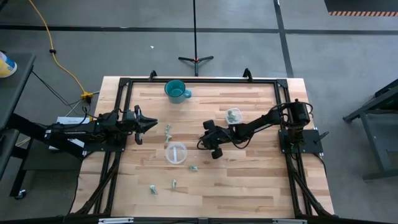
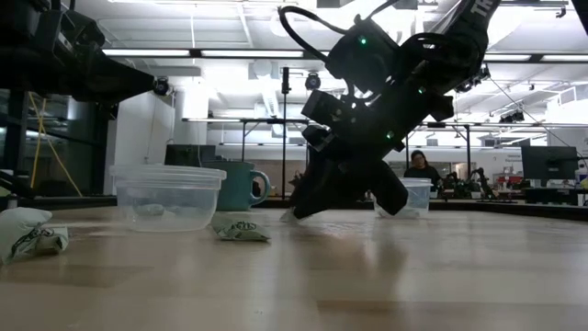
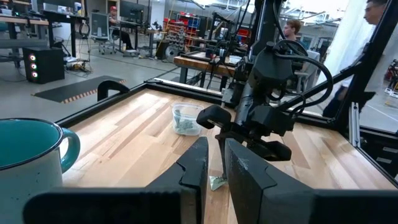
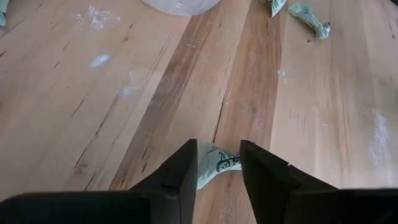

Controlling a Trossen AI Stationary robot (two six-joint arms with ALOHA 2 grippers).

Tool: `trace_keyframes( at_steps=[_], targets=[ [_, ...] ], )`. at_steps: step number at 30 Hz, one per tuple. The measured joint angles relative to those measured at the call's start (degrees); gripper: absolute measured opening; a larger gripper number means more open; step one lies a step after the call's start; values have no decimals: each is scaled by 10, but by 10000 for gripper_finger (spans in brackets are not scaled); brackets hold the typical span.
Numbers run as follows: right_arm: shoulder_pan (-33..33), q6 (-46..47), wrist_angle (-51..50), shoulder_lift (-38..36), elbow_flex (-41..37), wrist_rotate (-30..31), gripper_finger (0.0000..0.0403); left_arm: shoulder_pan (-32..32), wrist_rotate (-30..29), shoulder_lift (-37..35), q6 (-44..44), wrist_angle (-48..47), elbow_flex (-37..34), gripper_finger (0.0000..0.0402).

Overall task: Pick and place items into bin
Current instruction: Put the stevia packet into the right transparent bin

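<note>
Right gripper [image 4: 219, 165] is down at the table [image 1: 249, 180] mid-board, fingers [image 4: 180, 174] slightly apart with one pale green piece [image 4: 217, 163] sitting right between the tips; can't tell whether they're pinching it. Loose pieces [image 1: 168, 130] are scattered near the clear bin [image 1: 176, 152]; another clear container [image 1: 234, 116] holds some. Left gripper [image 1: 149, 123] hovers at the left side, fingers nearly closed, holding nothing. Teal mug [image 1: 176, 91] sits at the far edge.
</note>
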Motion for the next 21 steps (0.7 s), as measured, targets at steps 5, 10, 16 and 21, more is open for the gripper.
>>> trace_keyframes(
  at_steps=[5, 10, 16, 21],
  targets=[
    [0, 12, -4, 0, 0, -2, 141, 0, 0, 0, 0, 0, 0, 92],
    [0, 39, -1, 0, 0, -2, 205, 0, 0, 0, 0, 0, 0, 92],
    [-1, 91, 21, 14, 0, 9, 255, 0, 0, 0, 0, 0, 0, 92],
    [-1, 86, 54, 41, 2, 13, 259, 0, 0, 0, 0, 0, 0, 92]
  ],
)
